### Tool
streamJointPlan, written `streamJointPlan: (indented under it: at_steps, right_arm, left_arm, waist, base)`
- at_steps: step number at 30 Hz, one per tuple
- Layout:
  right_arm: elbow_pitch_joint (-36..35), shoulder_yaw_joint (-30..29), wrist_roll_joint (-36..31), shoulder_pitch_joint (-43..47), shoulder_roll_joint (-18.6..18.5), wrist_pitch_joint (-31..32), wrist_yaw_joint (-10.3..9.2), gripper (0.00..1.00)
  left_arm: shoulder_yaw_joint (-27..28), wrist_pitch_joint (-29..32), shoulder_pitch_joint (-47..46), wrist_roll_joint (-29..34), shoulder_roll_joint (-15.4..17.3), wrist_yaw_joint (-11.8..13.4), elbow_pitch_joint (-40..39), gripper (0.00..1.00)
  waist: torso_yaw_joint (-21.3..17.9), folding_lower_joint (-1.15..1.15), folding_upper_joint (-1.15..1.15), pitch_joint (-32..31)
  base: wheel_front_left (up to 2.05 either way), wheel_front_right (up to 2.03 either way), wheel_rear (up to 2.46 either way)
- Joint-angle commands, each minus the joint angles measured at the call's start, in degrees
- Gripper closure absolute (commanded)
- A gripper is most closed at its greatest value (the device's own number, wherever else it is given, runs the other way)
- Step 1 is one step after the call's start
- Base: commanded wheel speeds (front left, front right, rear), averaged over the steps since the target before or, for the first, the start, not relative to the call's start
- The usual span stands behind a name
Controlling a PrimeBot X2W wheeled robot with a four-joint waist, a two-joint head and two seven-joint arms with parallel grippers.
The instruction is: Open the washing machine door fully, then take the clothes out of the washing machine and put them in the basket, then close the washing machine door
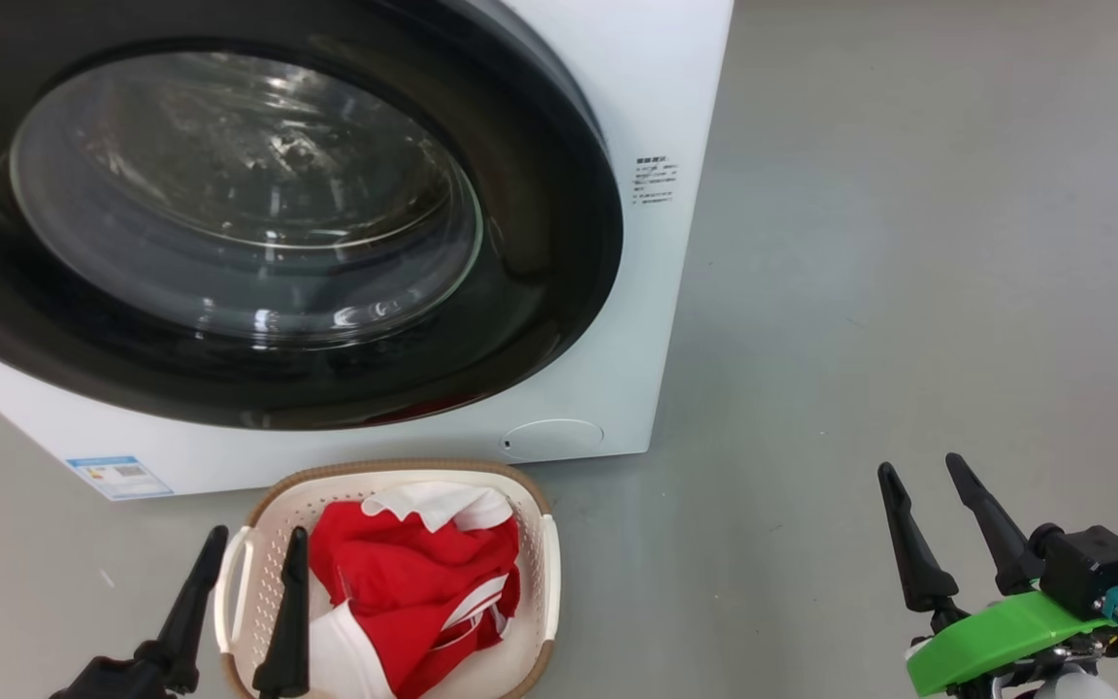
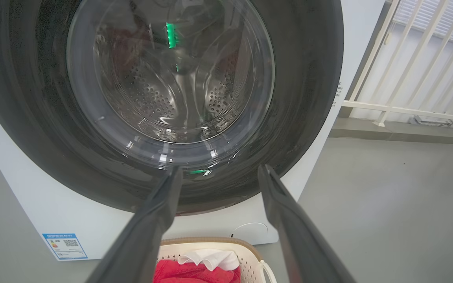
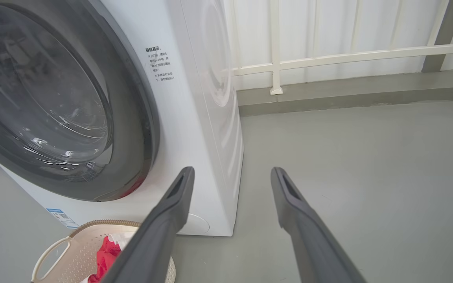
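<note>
The washer is standing at 10 o'clock in the head view; its door is lying flat against the white front, shut as far as the views tell, with the drum showing through the glass in the left wrist view; the basket is sitting on the floor at 6 o'clock, just before the washer's lower edge; the clothes, red with some white, are lying heaped inside it; the left gripper is hanging at 7 o'clock, spread wide and holding nothing, one finger showing over the basket's left side, the other outside its left handle; whether either is touching the plastic I cannot tell; the right gripper is hovering at 4 o'clock over bare floor, well apart from the basket, likewise spread wide and empty; a railing is standing beyond the washer at 1 o'clock in the right wrist view.
</note>
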Motion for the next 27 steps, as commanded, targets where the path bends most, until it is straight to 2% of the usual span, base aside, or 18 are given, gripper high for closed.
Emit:
streamJointPlan:
  at_steps: [1, 27]
  right_arm:
    - [-1.62, 0.84, -0.82, 0.52, -0.41, 0.04, -0.06, 0.00]
    - [-2.57, -1.56, -1.29, 3.09, 0.04, 0.04, -0.06, 0.00]
  left_arm:
    - [1.71, -0.45, -0.43, 0.33, 1.32, -0.31, -1.69, 0.00]
    - [3.72, -0.45, 0.50, 1.75, 1.16, -0.31, -2.00, 0.00]
  waist:
    - [-0.45, 0.00, 0.00, -0.11]
    - [-2.46, 0.00, 0.00, -1.02]
  base:
    - [0.00, 0.00, 0.00]
    - [0.00, 0.00, 0.00]
